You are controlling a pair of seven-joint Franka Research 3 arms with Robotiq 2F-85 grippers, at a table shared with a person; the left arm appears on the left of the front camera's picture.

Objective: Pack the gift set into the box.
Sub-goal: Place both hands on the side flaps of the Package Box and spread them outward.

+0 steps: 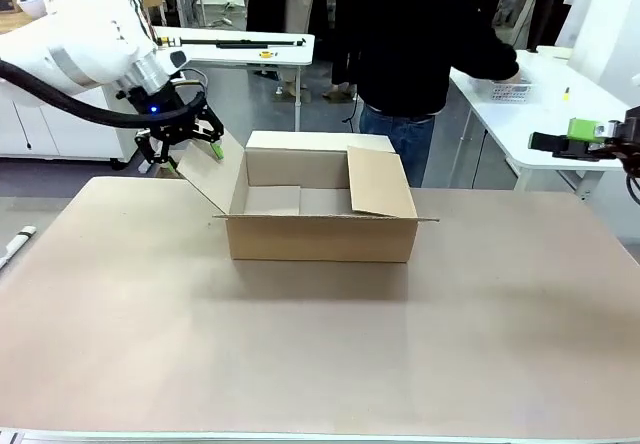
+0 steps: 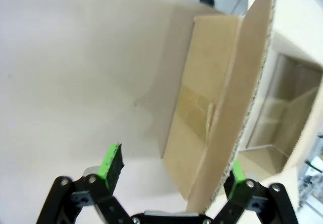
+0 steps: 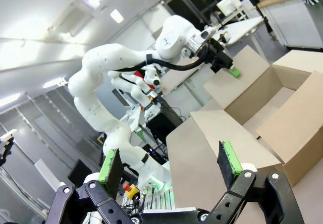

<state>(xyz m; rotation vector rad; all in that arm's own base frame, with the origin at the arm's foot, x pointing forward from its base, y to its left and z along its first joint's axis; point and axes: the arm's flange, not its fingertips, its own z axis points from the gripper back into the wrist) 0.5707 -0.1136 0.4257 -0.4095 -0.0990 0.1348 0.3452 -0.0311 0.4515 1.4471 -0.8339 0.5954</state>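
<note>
— What covers the bench [image 1: 300, 354]?
— Matte tan sheeting. The box [image 1: 320, 226], brown corrugated card, sits toward its far edge, flaps up.
— The pincers?
— Left gripper [image 1: 185, 142] spread astride the box's left flap; right gripper [image 3: 171, 171] spread, empty, beyond the right edge.

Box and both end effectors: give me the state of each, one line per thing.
box: upright on the table, top open, nothing visible inside.
left flap: folded outward, its edge between the left end effector's fingers.
right flap: leaning inward over the opening.
left end effector: open, straddling the left flap's edge, not clamped.
right end effector: open, empty, off to the table's right side.
</note>
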